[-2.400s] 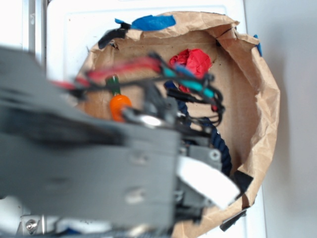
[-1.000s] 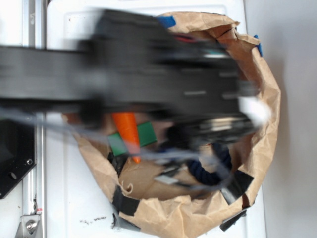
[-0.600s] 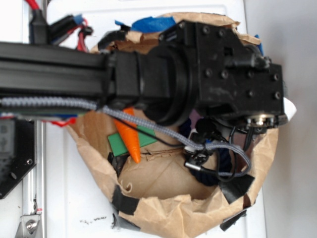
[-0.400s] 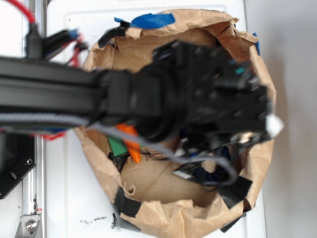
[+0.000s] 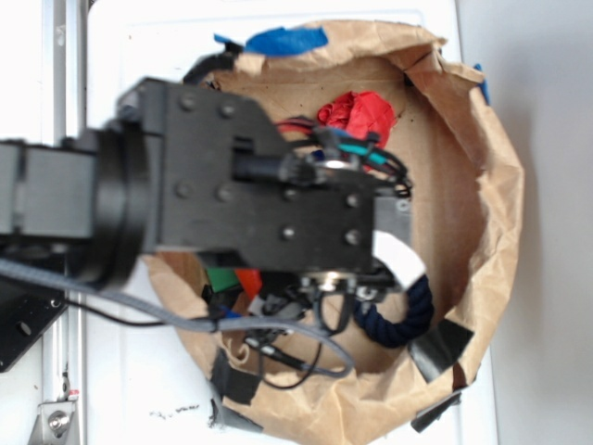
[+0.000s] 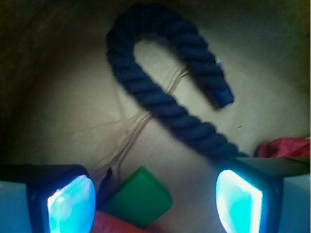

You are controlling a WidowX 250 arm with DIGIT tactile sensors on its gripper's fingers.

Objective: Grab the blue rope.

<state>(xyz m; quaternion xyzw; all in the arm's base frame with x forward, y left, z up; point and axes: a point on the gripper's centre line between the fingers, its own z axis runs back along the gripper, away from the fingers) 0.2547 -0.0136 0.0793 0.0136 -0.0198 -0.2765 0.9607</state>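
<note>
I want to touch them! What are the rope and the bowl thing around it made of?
The rope looks like soft twisted fibre, maybe cotton: thick dark navy strands spiral along it, matte, with a brighter blue end. The bowl looks like brown paper: crinkled, creased walls, dull finish, held by tape patches.

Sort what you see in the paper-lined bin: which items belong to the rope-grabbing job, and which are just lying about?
Job: blue rope; open gripper above it.

Lying about: green block; red crumpled item; blue tape.
</note>
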